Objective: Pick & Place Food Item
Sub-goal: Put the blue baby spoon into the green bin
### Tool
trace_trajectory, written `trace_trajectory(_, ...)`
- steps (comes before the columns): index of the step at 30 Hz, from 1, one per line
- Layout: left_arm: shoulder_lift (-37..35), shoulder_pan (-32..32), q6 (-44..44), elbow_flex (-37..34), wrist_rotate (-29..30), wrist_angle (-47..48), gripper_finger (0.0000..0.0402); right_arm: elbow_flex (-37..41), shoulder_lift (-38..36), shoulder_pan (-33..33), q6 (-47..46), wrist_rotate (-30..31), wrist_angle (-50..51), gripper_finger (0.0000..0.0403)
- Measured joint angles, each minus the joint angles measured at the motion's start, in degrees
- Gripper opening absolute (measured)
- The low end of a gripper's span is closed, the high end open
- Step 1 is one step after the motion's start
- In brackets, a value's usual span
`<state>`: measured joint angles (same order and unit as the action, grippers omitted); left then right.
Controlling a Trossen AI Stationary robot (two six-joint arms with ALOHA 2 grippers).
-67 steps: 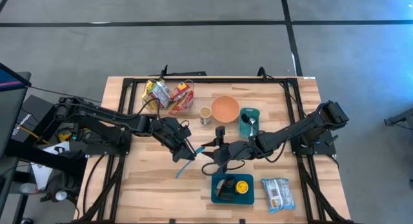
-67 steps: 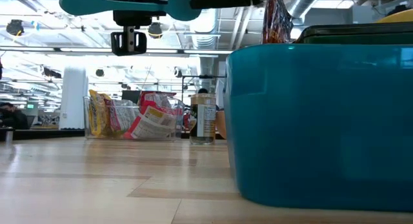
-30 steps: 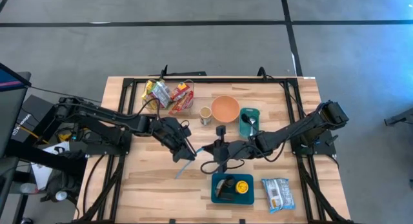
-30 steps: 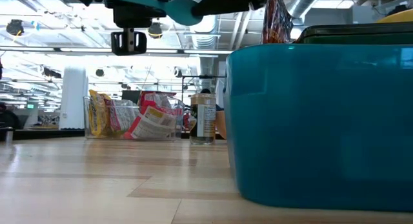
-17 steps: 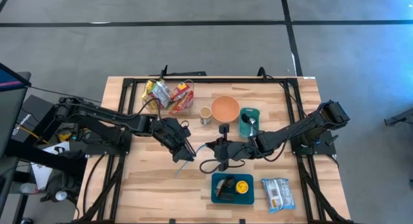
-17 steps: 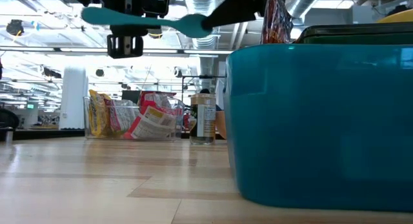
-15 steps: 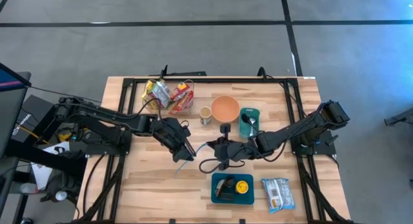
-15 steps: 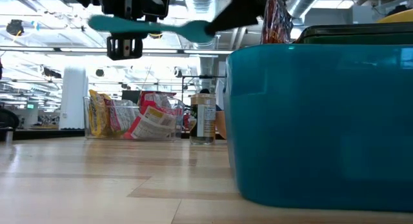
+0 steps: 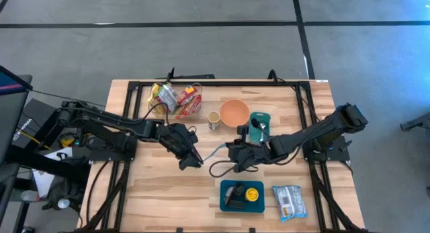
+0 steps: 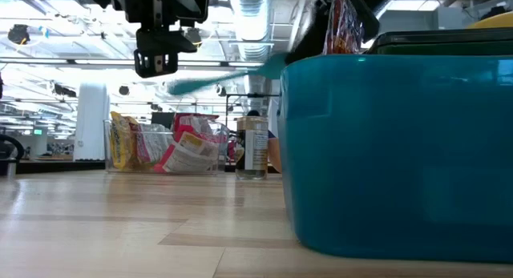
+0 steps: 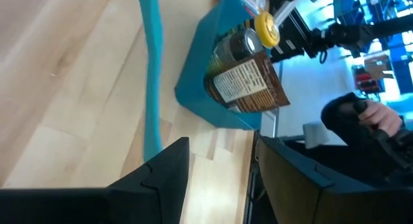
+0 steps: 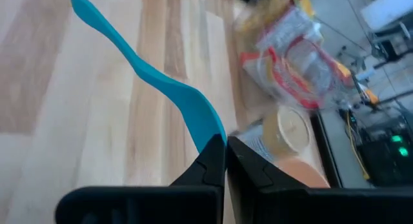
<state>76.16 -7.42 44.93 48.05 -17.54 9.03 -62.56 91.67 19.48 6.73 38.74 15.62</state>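
A teal spatula (image 12: 155, 75) hangs in the air over the middle of the table; it also shows in the high view (image 9: 216, 151) and the low view (image 10: 216, 79). My right gripper (image 12: 225, 141) is shut on its wide end, right of the table's middle (image 9: 233, 151). My left gripper (image 11: 221, 141) is open and empty, just left of the spatula's free handle end (image 9: 190, 159). In the left wrist view the handle (image 11: 151, 75) runs past the outer side of one finger. My right gripper pinches the spatula's wide blade end (image 12: 208, 128) between its two fingers. The fingers come from the table's right side and lie along the spatula. The spatula is lifted clear of the table, and its handle (image 12: 97, 20) sticks out toward my left arm, slanting down.
A teal tray (image 9: 226, 201) with a can and a yellow item stands near the front edge, a snack packet (image 9: 289, 201) to its right. An orange bowl (image 9: 234, 112), a teal container (image 9: 259, 125), a cup (image 9: 213, 120) and a clear bin of snack packets (image 9: 178, 99) stand farther back.
My right gripper has gone toward the table's right edge with the spatula's blade. The handle has come out of my left gripper, which has stayed put. The spatula, level before, now slants with its handle end lower.
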Motion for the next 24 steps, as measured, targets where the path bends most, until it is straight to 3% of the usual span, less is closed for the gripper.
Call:
trace_trajectory(10, 0.0, 0.0, -5.5, 0.0, 9.0, 0.1, 0.0166, 0.1, -7.2, 0.0, -12.0, 6.6, 15.8, 0.0)
trace_trajectory(24, 0.0, 0.0, -10.4, 0.0, 29.5, -0.1, 0.0158, 0.1, -17.3, 0.0, -38.2, 10.8, 40.3, 0.0)
